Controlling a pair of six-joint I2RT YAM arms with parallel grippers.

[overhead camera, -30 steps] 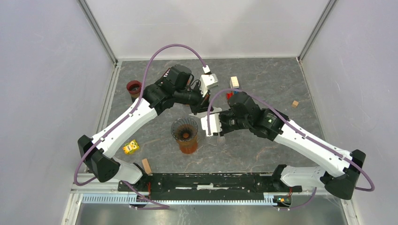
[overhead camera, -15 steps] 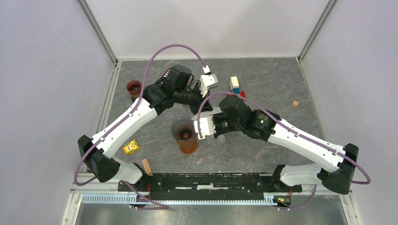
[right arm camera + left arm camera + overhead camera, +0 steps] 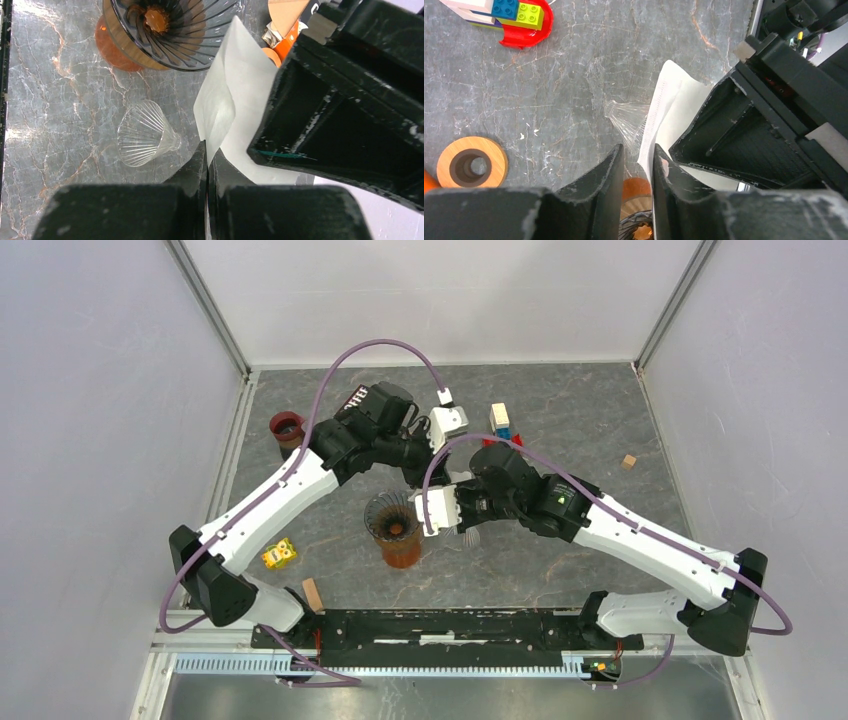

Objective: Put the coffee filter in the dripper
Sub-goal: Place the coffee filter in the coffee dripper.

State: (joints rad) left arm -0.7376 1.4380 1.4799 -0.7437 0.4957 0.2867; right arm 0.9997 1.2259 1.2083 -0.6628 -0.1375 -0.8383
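The dark ribbed glass dripper (image 3: 392,519) stands on an orange base at mid-table; it also shows in the right wrist view (image 3: 165,27). The white paper filter (image 3: 227,95) hangs between both grippers, just right of the dripper. My right gripper (image 3: 207,148) is shut on the filter's lower edge. My left gripper (image 3: 638,151) is open with a narrow gap. The filter's seam edge (image 3: 658,117) lies against its right finger without being pinched. In the top view the left gripper (image 3: 436,476) sits just above the right gripper (image 3: 440,502).
A clear ribbed glass cone (image 3: 142,132) lies on its side right of the dripper. A red toy with bricks (image 3: 521,20), a wooden ring (image 3: 472,162), a dark red cup (image 3: 286,426), a yellow toy (image 3: 279,554) and small wood blocks (image 3: 313,593) lie around.
My right gripper has shut on the filter. The left wrist has barely moved.
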